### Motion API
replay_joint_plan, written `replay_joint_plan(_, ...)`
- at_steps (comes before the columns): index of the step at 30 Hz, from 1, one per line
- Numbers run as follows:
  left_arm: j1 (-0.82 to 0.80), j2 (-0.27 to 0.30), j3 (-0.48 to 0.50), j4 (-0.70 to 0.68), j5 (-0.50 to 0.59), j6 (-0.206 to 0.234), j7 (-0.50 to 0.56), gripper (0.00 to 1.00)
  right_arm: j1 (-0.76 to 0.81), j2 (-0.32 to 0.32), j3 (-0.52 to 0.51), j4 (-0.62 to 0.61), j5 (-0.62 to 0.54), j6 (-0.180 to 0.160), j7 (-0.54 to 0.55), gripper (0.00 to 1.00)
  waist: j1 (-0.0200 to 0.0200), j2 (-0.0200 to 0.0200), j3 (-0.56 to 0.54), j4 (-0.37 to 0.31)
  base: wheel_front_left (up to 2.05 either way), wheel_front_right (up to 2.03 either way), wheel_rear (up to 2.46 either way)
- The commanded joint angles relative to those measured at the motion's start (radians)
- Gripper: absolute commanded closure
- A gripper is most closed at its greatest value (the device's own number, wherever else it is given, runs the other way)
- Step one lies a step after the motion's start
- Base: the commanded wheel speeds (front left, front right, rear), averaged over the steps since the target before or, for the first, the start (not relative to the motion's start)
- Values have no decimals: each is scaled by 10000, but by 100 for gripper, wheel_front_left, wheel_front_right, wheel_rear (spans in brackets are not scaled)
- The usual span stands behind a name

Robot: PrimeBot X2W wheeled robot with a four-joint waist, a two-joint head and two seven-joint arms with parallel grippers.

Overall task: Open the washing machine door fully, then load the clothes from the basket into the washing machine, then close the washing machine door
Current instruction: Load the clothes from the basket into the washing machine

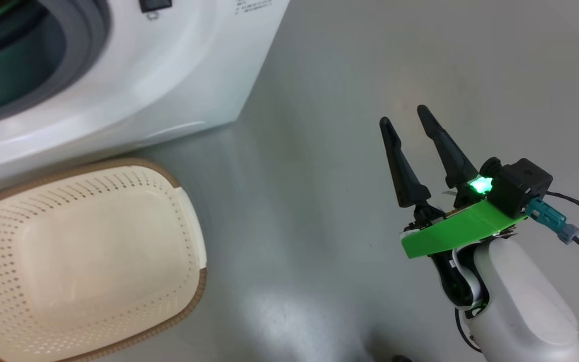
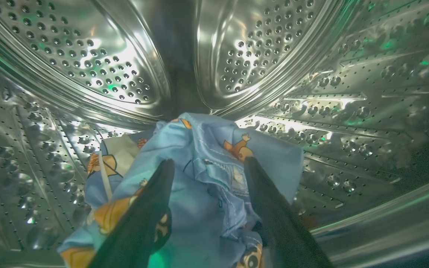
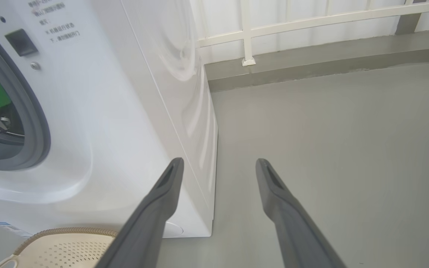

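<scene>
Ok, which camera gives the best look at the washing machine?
The right wrist view: it takes in the washing machine, its white front, grey gasket and side panel down to the floor. The head view catches its front corner and part of the opening. The left wrist view looks into its steel drum, where the clothes lie.

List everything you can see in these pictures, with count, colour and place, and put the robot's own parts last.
washing machine: one, white, upper left of the head view.
gasket: one, grey, ringing the machine's opening.
drum: one, shiny perforated steel, inside the machine.
clothes: one bundle, light blue with orange-brown figures, low in the drum; number of pieces unclear.
basket: one, cream with a brown rim, on the floor before the machine.
floor: grey.
railing: one, white, beyond the machine.
left gripper: one, dark fingers, open, inside the drum at the clothes.
right gripper: one, dark fingers, open, over the floor right of the basket.
</scene>
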Motion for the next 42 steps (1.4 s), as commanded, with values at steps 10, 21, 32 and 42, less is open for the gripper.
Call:
replay_joint_plan(10, 1106, -206, 150, 239, -394, -323, -747, 0, 141, -472, 261, 43, 137, 44, -80, 0, 1, 0, -1424, 649, 0, 0, 0)
replay_joint_plan(21, 3288, -621, 452, -1056, -426, -519, -925, 0, 490, -1005, 255, 331, 413, 44, -80, 0, 1, 0, -2979, 1478, 0, 0, 0)
replay_joint_plan(32, 5592, -849, 1122, -3196, 204, -449, -928, 0, 979, -1350, 131, 454, 628, 44, -80, 0, 1, 0, -4065, 2235, 0, 0, 0)
replay_joint_plan(42, 7771, -985, 1779, -5281, 776, -326, -928, 0, 1373, -1550, 76, 448, 758, 44, -80, 0, 1, 0, -4713, 2624, 0, 0, 0)
